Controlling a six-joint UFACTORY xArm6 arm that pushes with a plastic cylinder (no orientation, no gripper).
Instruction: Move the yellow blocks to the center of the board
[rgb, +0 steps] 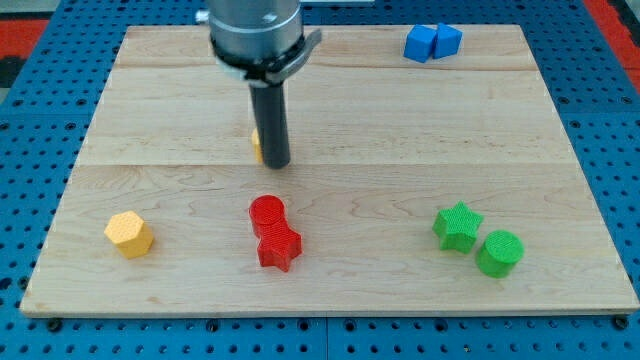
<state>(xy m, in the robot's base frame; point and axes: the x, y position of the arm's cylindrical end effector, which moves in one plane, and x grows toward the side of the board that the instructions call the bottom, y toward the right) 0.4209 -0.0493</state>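
Resting on the board (560, 130), my tip (277, 163) is holding nothing, being a bare rod touching a mostly hidden yellow block (257, 145) at its left. Lying near left, well apart: yellow hexagonal block (129, 234). Sitting just nearer than my tip: red cylinder (267, 214), red star (279, 248).

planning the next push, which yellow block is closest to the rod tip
The yellow block mostly hidden behind my tip, touching or nearly so. The other yellow block, a hexagon, sits far off toward the view's bottom left.
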